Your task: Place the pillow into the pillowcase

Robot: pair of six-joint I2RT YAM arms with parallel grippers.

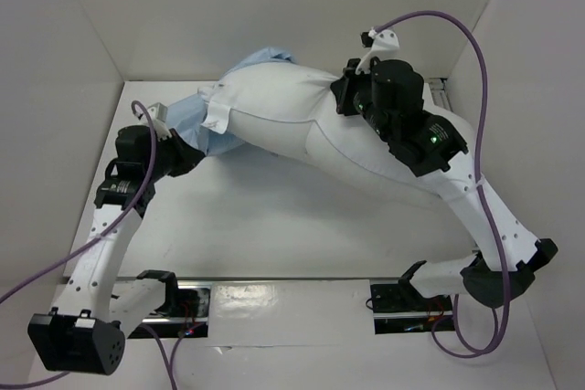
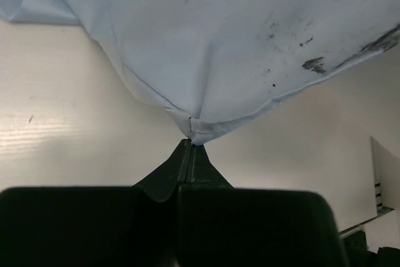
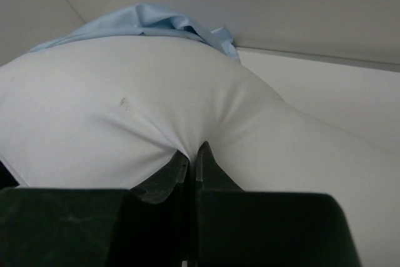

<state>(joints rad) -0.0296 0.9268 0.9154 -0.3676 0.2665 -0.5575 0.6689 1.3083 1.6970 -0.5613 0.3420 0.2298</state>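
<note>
The plump white pillow (image 1: 283, 107) is held up above the table, its left end partly over the pale blue pillowcase (image 1: 194, 121). The blue cloth also shows behind the pillow's top. My left gripper (image 1: 192, 154) is shut on a corner of the pillowcase; in the left wrist view the gripper (image 2: 190, 145) pinches the speckled blue cloth (image 2: 250, 48), which hangs above the table. My right gripper (image 1: 336, 96) is shut on a fold of the pillow; in the right wrist view the gripper (image 3: 195, 152) bites into the white fabric (image 3: 125, 110), with the blue pillowcase (image 3: 144, 18) behind.
White walls close in the table on the left, back and right. A metal rail (image 1: 292, 291) with the arm bases runs along the near edge. Purple cables (image 1: 475, 52) loop above both arms. Bare tabletop (image 1: 274, 216) lies in front of the pillow.
</note>
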